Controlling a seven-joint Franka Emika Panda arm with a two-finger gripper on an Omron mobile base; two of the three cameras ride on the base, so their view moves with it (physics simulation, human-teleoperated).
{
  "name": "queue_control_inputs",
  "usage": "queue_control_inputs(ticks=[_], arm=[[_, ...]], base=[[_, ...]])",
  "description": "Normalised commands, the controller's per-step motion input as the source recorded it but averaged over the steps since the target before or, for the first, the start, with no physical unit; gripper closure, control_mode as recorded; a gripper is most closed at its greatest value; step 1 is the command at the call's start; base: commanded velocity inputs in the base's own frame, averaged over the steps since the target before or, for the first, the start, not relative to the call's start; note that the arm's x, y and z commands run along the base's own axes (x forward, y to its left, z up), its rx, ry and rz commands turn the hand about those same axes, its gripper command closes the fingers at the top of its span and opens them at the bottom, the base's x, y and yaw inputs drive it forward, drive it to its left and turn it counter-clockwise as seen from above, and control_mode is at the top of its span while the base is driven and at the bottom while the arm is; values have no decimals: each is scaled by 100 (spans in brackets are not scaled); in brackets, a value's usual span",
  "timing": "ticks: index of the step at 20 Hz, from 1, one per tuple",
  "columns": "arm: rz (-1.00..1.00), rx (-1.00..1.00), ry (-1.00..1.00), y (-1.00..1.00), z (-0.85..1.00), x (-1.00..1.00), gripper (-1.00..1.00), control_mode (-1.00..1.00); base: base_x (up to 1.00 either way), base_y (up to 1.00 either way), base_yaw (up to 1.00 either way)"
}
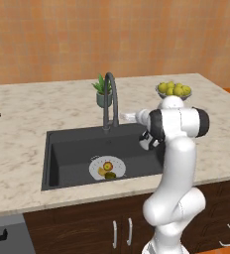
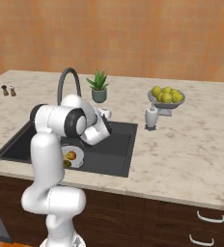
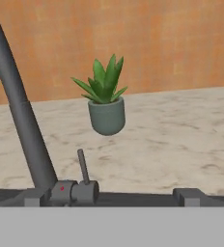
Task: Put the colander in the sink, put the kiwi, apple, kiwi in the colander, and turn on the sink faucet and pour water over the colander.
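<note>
A white colander (image 1: 106, 168) sits in the dark sink (image 1: 67, 158), holding an apple (image 1: 108, 165), a kiwi and a yellow fruit. The faucet (image 1: 110, 99) rises at the sink's far edge, its lever (image 3: 83, 166) upright. The gripper (image 3: 113, 197), jaws wide apart and empty, faces the faucet base. A potted plant (image 3: 105, 103) stands behind on the counter (image 1: 23, 139).

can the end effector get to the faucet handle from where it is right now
Probably yes. In the hand view the faucet lever stands straight ahead of the open end effector, with nothing between them; the potted plant sits farther back on the counter, off the path.
</note>
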Motion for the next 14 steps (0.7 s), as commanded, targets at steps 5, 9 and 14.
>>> queue_control_inputs(ticks=[5,9,14], arm=[[0,0,-1,34,-33,25,-100,-100],[0,0,-2,18,-34,19,-100,-100],[0,0,-2,10,-11,32,-100,-100]], base=[[0,0,0],[0,0,0],[0,0,0]])
